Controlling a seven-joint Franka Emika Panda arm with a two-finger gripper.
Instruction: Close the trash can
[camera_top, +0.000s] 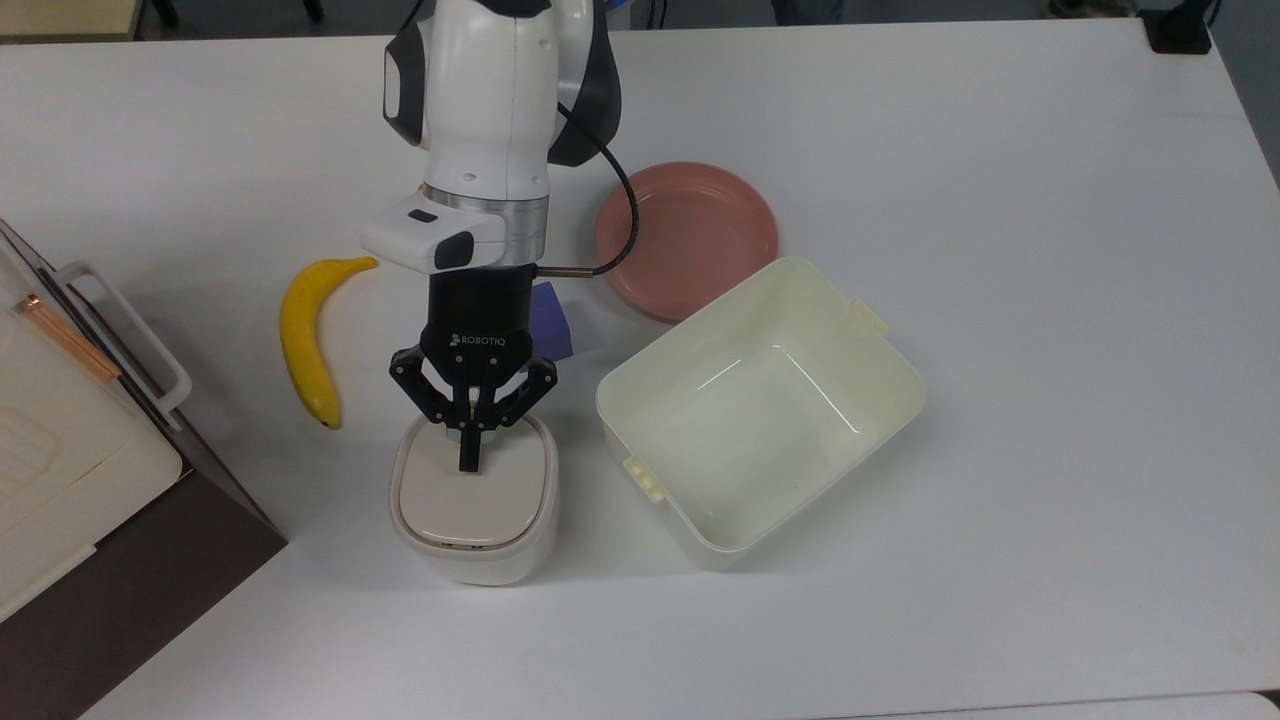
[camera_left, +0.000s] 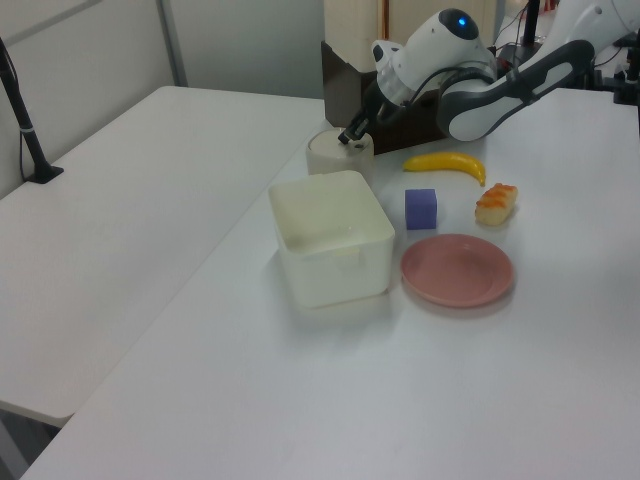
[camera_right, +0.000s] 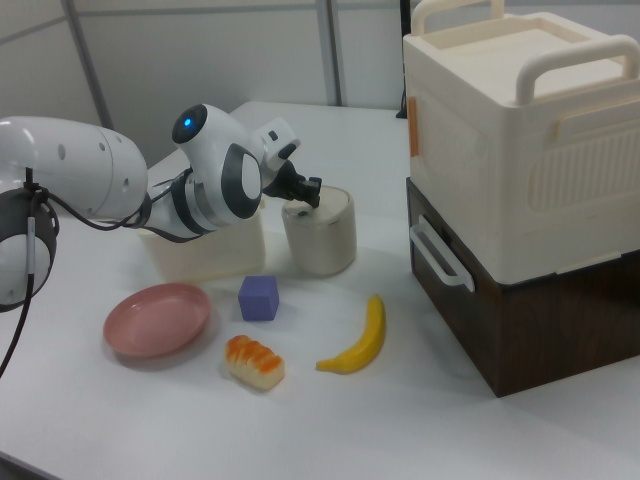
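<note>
Trash can (camera_top: 473, 500) lid looks light, rigid plastic; it's best pressed near the middle. End effector (camera_top: 467, 462) is pinched together, nothing gripped.

The white tabletop (camera_top: 1000, 150) carries the trash can (camera_top: 473, 497), a banana (camera_top: 303, 336), purple block (camera_top: 550, 318), pink plate (camera_top: 686, 238), cream tub (camera_top: 760, 408), a pastry (camera_right: 254, 362) and a boxy appliance (camera_right: 520, 180).

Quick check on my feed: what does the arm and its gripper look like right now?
The arm is glossy white with dark grey joint covers and a blue light on one joint in the side views. A silver ring and a white box sit at the wrist. The gripper is black, marked ROBOTIQ in white, with linkage fingers. A black cable loops beside it.
</note>
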